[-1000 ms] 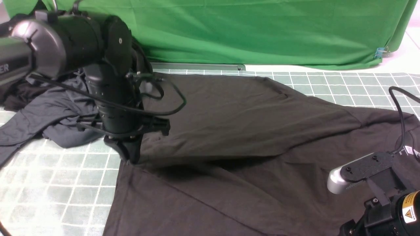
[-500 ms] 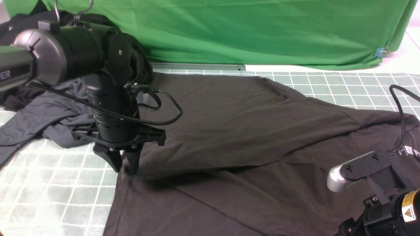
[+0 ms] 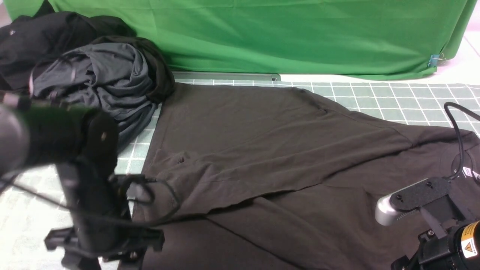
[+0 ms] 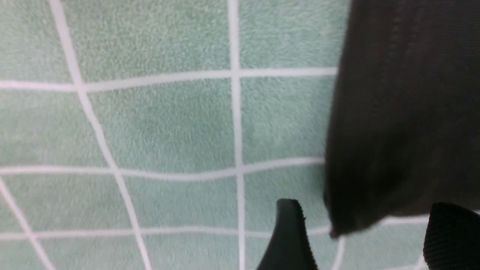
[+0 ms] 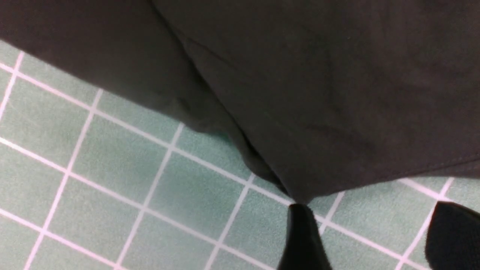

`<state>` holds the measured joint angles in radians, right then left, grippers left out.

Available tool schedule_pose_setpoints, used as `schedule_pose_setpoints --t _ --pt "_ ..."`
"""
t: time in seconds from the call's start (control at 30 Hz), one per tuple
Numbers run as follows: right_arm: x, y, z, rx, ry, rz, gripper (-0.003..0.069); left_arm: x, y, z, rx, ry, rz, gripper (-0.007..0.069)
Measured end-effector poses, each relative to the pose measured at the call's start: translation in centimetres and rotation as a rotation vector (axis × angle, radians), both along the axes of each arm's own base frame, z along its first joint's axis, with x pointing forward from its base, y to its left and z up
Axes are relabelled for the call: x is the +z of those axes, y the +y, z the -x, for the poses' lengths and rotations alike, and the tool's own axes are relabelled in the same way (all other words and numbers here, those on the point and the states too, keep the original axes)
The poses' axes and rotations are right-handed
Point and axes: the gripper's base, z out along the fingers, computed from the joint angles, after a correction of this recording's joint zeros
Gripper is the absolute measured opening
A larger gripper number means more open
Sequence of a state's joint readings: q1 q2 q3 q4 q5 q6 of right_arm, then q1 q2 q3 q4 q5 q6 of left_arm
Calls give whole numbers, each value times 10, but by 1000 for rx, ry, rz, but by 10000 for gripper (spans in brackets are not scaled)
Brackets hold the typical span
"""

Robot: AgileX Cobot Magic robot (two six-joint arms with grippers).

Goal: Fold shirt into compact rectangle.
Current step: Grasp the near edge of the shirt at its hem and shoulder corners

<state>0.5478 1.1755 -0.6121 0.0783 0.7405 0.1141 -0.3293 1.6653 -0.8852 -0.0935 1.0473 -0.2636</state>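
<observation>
Soft, matte dark shirt (image 3: 262, 150) lay creased on the gridded green mat (image 3: 393, 101); left gripper (image 4: 367, 206) and right gripper (image 5: 369, 210) gaped empty.

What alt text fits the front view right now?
A dark shirt lies spread on a green checked mat, its far part folded forward over the rest. The left arm is blurred at near left, the right arm low at near right; crumpled clothes sit far left.
</observation>
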Motion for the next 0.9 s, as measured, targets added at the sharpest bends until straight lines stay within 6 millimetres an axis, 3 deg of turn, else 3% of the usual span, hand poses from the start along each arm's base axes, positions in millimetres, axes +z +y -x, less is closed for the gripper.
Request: schedule_pose_setpoints --t 0.2,0.33,0.37,0.4,0.53,0.73,0.83,0.9 --pt "0 0 0 0 0 0 418 -13 3 7 12 -53 13 442" --pt "3 -1 2 18 37 29 418 -14 4 7 4 -56 5 368" --pt "9 -2 3 50 69 58 418 -13 4 8 -3 -56 3 245" --pt "13 -2 4 65 87 73 418 -13 4 8 -7 -56 8 174" --pt "19 -4 6 109 130 109 418 -12 3 9 -27 -50 21 29" --pt "11 -3 7 134 137 111 468 7 5 16 -33 -95 38 12" --pt "-13 4 5 183 135 117 547 25 7 21 -30 -158 58 12" --pt "-24 8 2 196 142 122 562 30 8 23 -26 -176 64 12"
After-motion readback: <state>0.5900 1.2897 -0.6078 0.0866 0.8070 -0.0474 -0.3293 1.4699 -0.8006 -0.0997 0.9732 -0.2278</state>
